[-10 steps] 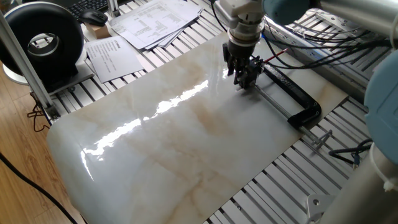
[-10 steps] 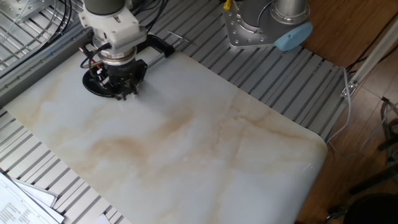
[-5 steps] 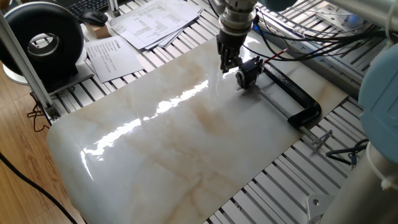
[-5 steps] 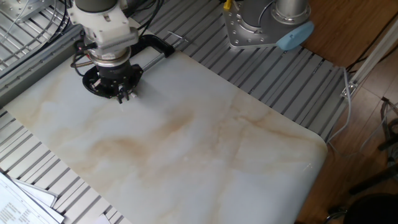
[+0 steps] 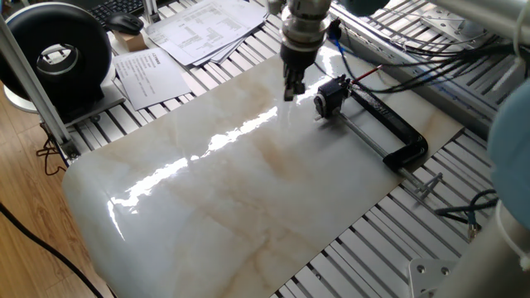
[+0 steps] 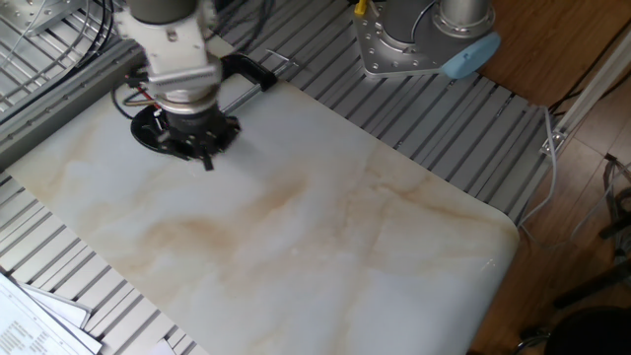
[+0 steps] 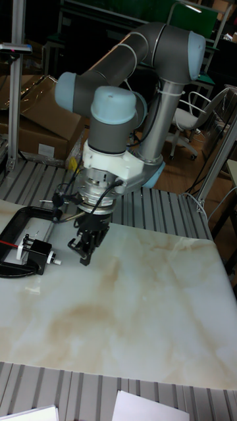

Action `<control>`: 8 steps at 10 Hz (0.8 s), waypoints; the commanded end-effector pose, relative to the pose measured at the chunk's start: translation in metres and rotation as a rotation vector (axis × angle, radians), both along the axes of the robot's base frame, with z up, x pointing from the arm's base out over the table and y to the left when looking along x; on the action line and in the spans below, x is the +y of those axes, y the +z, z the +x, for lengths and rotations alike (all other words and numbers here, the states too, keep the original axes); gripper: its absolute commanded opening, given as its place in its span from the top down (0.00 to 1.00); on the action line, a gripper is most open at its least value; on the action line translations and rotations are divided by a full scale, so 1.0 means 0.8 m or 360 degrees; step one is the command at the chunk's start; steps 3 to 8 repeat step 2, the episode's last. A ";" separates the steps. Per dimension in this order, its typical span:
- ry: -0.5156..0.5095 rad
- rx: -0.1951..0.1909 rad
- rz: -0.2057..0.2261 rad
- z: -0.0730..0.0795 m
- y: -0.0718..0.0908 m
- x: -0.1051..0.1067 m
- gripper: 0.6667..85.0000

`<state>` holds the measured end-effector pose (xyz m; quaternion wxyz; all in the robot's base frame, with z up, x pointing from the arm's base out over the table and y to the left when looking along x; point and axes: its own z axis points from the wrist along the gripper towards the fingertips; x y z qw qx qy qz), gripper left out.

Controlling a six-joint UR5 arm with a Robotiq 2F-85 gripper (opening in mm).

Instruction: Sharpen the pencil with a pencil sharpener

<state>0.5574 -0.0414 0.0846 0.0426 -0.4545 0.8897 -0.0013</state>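
My gripper [image 5: 288,89] hangs just above the marble slab, left of the pencil sharpener [image 5: 330,98], and is apart from it. The sharpener is a small black box with a round front face. In the tall fixed view it sits at the left [image 7: 36,254], with the gripper [image 7: 83,253] a short way to its right. The fingers are pressed together, and no pencil pokes out below them. In the other fixed view the gripper [image 6: 205,153] covers most of the sharpener.
A long black C-shaped clamp [image 5: 391,126] lies behind the sharpener on the slab's edge. Cables [image 5: 389,50] run along the slatted table beyond it. Papers [image 5: 199,26] and a round black device [image 5: 56,56] sit at the far left. The marble slab [image 5: 240,190] stretches toward the front.
The gripper was right at the sharpener a second ago. It has drawn away from it across the slab and risen slightly. The sharpener and clamp stayed put.
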 end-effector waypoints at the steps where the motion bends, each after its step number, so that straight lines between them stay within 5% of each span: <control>1: -0.0151 -0.0007 -0.0025 -0.005 0.010 0.013 0.99; 8: -0.0141 0.0000 -0.0021 -0.007 0.013 0.010 0.99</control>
